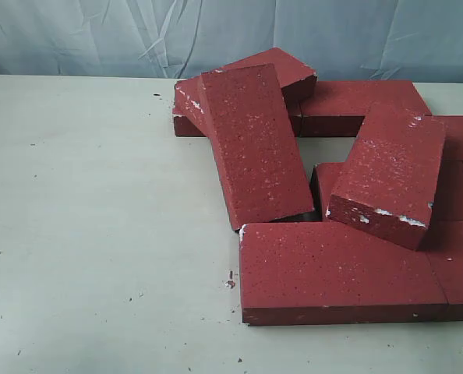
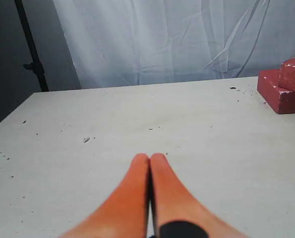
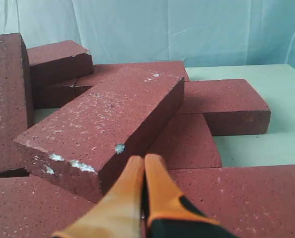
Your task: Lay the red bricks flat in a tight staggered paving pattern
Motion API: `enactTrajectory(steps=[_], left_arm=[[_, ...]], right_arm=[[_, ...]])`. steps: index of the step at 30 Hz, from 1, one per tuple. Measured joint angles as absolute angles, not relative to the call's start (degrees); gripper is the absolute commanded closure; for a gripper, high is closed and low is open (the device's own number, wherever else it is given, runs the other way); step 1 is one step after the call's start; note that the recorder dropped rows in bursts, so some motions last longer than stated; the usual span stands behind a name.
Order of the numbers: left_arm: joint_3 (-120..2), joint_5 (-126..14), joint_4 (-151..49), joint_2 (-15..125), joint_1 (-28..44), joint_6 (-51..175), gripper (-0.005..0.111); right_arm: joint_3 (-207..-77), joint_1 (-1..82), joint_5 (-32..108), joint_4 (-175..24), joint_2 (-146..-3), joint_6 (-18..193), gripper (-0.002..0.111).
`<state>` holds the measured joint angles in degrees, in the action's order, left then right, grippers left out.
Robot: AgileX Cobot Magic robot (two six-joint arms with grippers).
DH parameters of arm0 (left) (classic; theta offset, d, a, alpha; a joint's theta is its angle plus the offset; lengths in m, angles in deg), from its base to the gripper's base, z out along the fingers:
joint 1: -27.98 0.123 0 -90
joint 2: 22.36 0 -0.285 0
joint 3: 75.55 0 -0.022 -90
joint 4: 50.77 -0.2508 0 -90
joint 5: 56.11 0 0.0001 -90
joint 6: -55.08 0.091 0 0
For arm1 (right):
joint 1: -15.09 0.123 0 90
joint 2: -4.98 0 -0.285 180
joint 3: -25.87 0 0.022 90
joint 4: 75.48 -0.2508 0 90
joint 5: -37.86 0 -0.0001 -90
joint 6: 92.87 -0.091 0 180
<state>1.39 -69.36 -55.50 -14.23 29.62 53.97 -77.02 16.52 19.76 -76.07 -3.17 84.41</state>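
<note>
**Booth:** Talk me through the red bricks (image 1: 325, 179).

**Me:** It's a jumble, not a pattern. My marker is the front brick (image 1: 341, 269), the long one lying flat nearest the exterior camera. Another flat one (image 1: 461, 269) butts against its right end. Just beside its far left corner the left leaning brick (image 1: 255, 144) rises away at a slant, its upper end resting on the bricks behind. Behind the front brick's right half sits the right leaning brick (image 1: 389, 175), tilted and propped on a flat one, with its white-chipped end facing the front brick. Further back there's a flat row (image 1: 364, 101), with one more brick (image 1: 282, 70) perched on top behind the left leaner.

**Booth:** And your two ends?

**Me:** On my right gripper (image 3: 144, 159) the jaws are pressed tight together with nothing between them. It points across the front brick's right end, straight at the right leaning brick's chipped end (image 3: 78, 163). On my left gripper (image 2: 150, 157) the jaws are likewise together and empty. It sits over bare desk (image 2: 137, 114), well off to the left of the front brick. From there only a corner of the bricks (image 2: 284, 89) peeks in.

**Booth:** Anything loose?

**Me:** There are crumbs (image 1: 230, 282) on the desk just off the front brick's left end.
</note>
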Motion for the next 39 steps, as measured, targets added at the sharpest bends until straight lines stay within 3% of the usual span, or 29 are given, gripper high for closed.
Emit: enactTrajectory(steps=[6, 24, 39], left_arm=[[1.4, -66.7, -51.9, -14.2, 29.6, 54.0, 0.107], [1.4, -45.2, -42.0, -14.2, 29.6, 53.5, 0.107], [1.4, -32.1, -41.5, -14.4, 29.6, 49.6, 0.107]], right_arm=[[-77.0, 16.5, 24.4, -76.1, -3.2, 84.4, 0.109], [-77.0, 16.5, 56.5, -87.5, -3.1, 79.9, 0.109], [-91.3, 16.5, 58.9, -82.2, -18.2, 79.6, 0.109]])
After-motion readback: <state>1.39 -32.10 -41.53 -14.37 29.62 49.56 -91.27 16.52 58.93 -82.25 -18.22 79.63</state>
